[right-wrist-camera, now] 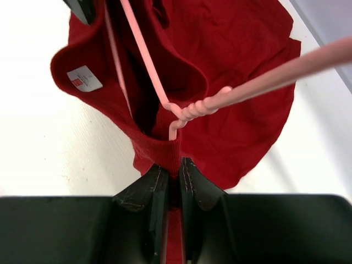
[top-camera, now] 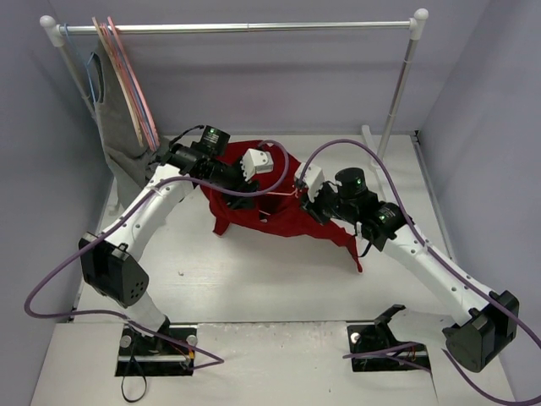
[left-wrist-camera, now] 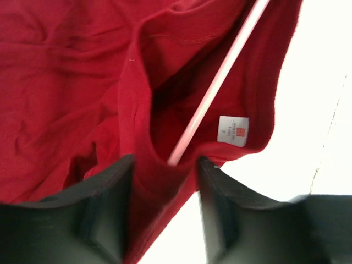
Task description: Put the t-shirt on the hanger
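The deep-red t-shirt lies bunched mid-table, its collar stretched between both grippers. The pale-pink wire hanger sits partly inside the collar. In the right wrist view its twisted neck sticks out above the ribbed collar, and its arms run down into the t-shirt. My right gripper is shut on the collar rib. My left gripper has its jaws apart, with a fold of the t-shirt between them. The hanger's rod passes the white neck label.
A clothes rail spans the back, its right post standing on the table. Several hangers and a grey garment hang at its left end, close to my left arm. Walls close in on both sides.
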Robot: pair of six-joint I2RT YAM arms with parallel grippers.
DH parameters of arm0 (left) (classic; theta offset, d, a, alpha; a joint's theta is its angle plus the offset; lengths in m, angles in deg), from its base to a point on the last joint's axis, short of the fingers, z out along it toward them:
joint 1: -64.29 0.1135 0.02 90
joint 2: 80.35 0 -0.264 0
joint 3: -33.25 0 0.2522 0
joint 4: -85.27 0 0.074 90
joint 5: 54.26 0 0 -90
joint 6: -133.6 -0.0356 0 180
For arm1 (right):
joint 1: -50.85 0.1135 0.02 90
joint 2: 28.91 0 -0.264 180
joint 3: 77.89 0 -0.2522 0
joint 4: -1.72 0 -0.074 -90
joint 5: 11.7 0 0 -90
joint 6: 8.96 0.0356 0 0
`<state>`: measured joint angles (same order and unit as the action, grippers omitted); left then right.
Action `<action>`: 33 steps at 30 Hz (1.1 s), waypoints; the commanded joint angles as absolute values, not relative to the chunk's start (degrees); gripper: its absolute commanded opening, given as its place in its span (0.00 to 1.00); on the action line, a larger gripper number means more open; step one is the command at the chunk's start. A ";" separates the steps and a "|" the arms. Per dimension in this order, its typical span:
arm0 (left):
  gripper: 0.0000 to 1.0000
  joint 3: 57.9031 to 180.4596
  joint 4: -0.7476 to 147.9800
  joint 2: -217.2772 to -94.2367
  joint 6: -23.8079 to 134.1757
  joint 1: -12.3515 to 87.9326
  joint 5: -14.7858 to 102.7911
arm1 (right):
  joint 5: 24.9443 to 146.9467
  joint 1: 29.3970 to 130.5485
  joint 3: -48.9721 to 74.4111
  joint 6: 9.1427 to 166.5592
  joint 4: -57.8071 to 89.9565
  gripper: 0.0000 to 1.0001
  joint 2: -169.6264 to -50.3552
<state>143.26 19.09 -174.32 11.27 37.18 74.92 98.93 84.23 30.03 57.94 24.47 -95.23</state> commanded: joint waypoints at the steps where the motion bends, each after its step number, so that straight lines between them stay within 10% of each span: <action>1: 0.42 142.90 22.29 -172.99 9.68 36.69 78.72 | 100.98 83.98 26.57 57.22 20.49 0.00 -94.65; 8: 0.00 145.71 23.61 -171.93 10.38 36.78 78.46 | 98.52 83.72 25.43 55.82 21.72 0.00 -94.83; 15: 0.00 148.18 31.24 -166.85 14.15 36.78 78.81 | 95.71 80.38 18.76 53.36 25.32 0.14 -96.14; 24: 0.00 146.50 44.88 -158.22 21.27 36.87 72.49 | 89.56 73.53 11.02 51.77 29.19 0.68 -95.89; 33: 0.00 161.66 49.54 -161.47 28.92 36.78 59.04 | 81.57 71.76 3.28 56.34 25.42 0.81 -93.16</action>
